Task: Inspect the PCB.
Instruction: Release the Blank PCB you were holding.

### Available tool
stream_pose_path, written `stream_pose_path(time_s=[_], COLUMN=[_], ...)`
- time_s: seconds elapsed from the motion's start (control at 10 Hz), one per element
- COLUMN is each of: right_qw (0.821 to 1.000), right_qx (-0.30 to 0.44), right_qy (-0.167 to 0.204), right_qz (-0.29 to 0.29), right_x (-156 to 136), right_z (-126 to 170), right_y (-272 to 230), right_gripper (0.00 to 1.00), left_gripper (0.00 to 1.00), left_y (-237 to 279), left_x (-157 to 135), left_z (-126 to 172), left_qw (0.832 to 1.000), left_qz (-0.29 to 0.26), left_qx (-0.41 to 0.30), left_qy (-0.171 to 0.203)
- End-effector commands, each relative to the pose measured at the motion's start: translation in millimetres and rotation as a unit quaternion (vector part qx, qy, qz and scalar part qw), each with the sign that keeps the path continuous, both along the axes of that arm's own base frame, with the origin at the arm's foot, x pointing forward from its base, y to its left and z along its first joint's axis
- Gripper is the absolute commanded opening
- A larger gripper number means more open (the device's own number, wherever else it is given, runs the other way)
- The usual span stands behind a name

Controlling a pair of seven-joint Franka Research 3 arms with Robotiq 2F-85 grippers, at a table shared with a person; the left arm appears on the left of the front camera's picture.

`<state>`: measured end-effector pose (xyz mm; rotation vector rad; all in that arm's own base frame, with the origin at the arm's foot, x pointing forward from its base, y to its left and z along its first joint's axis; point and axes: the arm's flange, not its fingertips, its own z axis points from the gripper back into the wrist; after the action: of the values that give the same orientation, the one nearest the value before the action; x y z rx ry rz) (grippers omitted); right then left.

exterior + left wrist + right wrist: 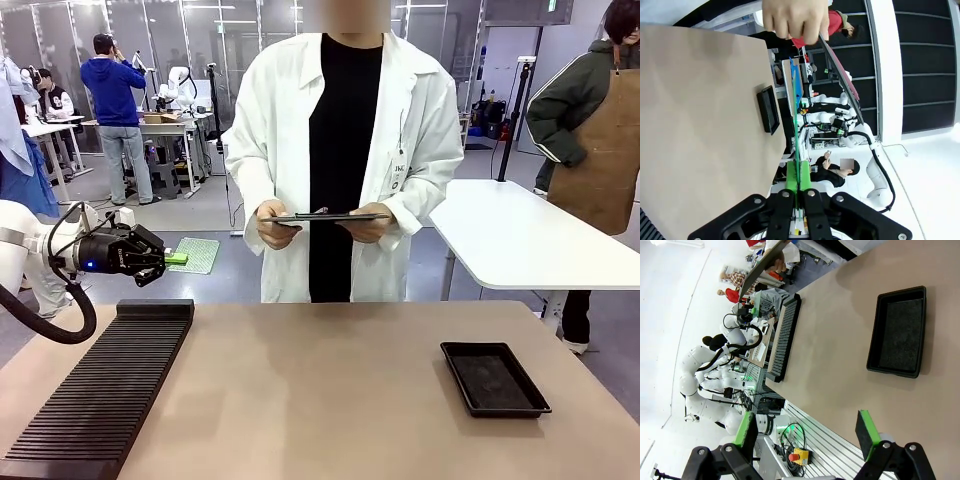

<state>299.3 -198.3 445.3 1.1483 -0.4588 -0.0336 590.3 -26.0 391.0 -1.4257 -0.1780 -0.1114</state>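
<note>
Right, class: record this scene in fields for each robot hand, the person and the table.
Left hand: shut on the PCB, held in the air
Right hand: open, empty, above the table
Person: holds a thin flat board in both hands
Table: black tray at right, ribbed black rack at left

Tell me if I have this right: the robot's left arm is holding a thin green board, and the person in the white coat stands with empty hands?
Not quite. The front view shows the person in the white coat holding a thin flat clipboard in both hands. The left arm's jaws do hold the thin flat green board.
</note>
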Motion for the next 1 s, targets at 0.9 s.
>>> stream_pose_path(time_s=[0.9], right_qw=[1.000], right_qx=[0.002], right_qy=[-0.004], right_qz=[0.002], right_x=[-1.1], right_z=[0.7], right_y=[-0.7], right_gripper=[1.00], left_gripper=[0.02], left_y=[-0.1], left_x=[0.0], left_z=[0.8], left_qw=[1.000], left_qz=[-0.001], left_qx=[0.001], left_qy=[-0.001])
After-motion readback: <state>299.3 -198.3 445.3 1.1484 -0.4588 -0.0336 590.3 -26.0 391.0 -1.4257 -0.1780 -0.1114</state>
